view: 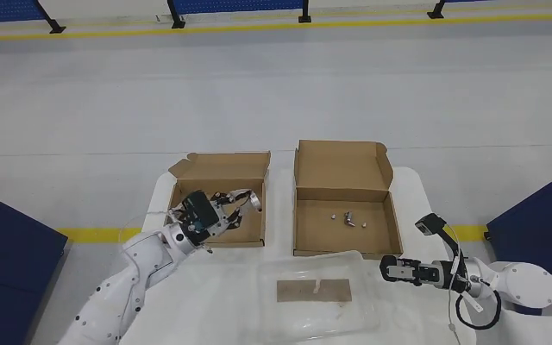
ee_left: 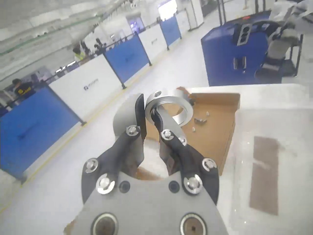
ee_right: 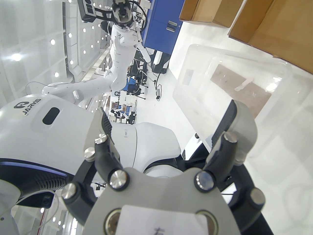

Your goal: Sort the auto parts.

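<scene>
Clamping ring (ee_left: pixel 185 114), left gripper (ee_left: pixel 148 110) over left box (view: pixel 220 166) by right wall; right gripper (ee_right: pixel 168 111) wide, off tray's (view: pixel 366 306) right edge.

It was a large industrial hall, a factory-style test floor. A pale polished floor (view: pixel 259 78) carried a yellow line (view: pixel 259 26) and blue-and-white barrier panels (ee_left: pixel 122 57) fenced off bays. A blue metal cabinet (ee_left: pixel 220 59) stood near, and rows of ceiling lights (ee_right: pixel 16 56) hung high overhead, with desks and chairs (ee_right: pixel 137 74) beyond.

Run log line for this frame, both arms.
left tool: shut on ring, over left box | right tool: open, beside clear bin | right box: small parts inside
</scene>
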Robot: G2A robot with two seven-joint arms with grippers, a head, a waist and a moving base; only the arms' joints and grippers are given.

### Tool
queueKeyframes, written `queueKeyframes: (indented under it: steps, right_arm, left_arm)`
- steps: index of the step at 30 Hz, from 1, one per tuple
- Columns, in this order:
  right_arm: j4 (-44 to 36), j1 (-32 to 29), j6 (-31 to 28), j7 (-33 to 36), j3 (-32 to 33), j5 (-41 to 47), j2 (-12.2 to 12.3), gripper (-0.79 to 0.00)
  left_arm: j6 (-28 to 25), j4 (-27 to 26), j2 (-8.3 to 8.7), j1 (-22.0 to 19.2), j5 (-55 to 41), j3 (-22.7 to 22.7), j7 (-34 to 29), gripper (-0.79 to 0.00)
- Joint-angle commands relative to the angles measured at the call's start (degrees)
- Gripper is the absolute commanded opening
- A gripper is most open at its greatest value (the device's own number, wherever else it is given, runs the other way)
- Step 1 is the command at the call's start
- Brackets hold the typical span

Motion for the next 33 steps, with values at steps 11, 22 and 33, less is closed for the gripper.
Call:
queueKeyframes:
  steps: [11, 22, 33]
  right_arm:
    - [0.0, 0.0, 0.0, 0.0, 0.0, 0.0, 0.0, 0.000]
    - [0.0, 0.0, 0.0, 0.0, 0.0, 0.0, 0.0, 0.000]
    - [0.0, 0.0, 0.0, 0.0, 0.0, 0.0, 0.0, 0.000]
  left_arm:
    - [1.1, -1.6, 0.03, 0.5, -1.7, -1.7, -8.3, -0.785]
    - [9.8, -2.5, -1.45, -5.5, -12.7, -1.4, -45.9, -0.785]
    - [11.4, -1.3, -1.80, -6.3, -13.6, -1.3, -49.1, -0.785]
